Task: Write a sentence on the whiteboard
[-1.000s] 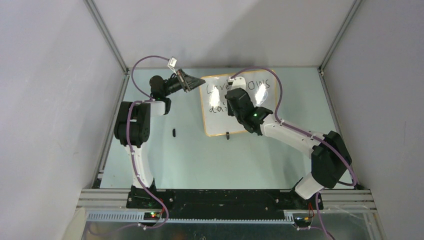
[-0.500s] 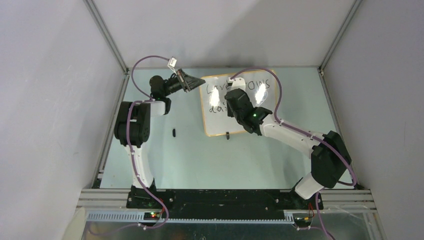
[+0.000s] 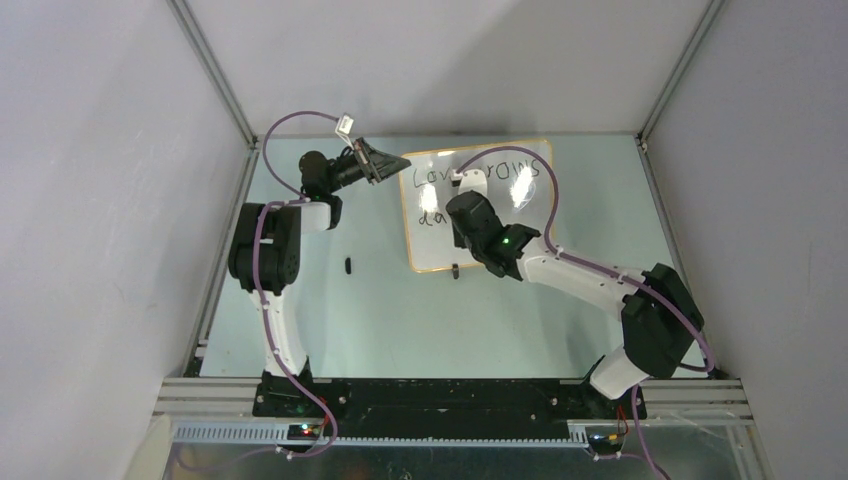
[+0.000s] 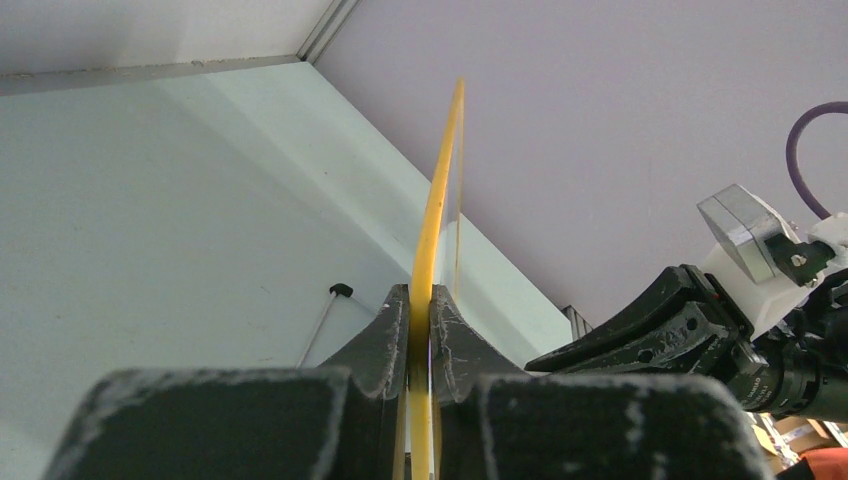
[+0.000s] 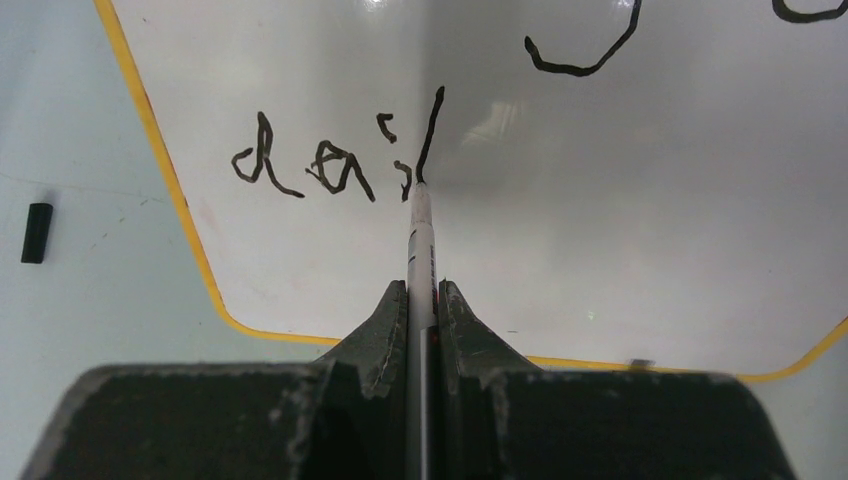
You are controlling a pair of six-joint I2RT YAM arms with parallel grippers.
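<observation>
Table (image 3: pixel 380 310): it carries the whiteboard toward its far side, between your two arms.
Whiteboard (image 3: pixel 432 248): it lies where it lay a second ago. In the left wrist view you see it edge-on as a yellow rim (image 4: pixel 432 215).
Left gripper (image 3: pixel 385 163): its jaws are clenched on the board's far-left rim (image 4: pixel 420 300), and it has not moved since the earlier frame. Leave it there as your anchor.
Right gripper (image 5: pixel 423 295): its jaws are closed tight around the marker. From above, this wrist has slid toward the near left over the last second, so more of "grows" is uncovered and only "da" shows on the lower line.
Marker (image 5: pixel 420 235): its tip touches the board at the foot of a tall stroke. You look to be finishing the "l".
Sentence (image 5: pixel 330 165): the top line looks done and the second reads "dail". You are therefore late in the writing step. Next, lift the tip clear, shift it right, and set it down lightly for the "y" with its tail, then a full stop. Keep the pressure light so the board does not skid.
Small black piece (image 3: pixel 347 265): it lies on the table left of the board and apart from it. It is possibly the marker's cap.
</observation>
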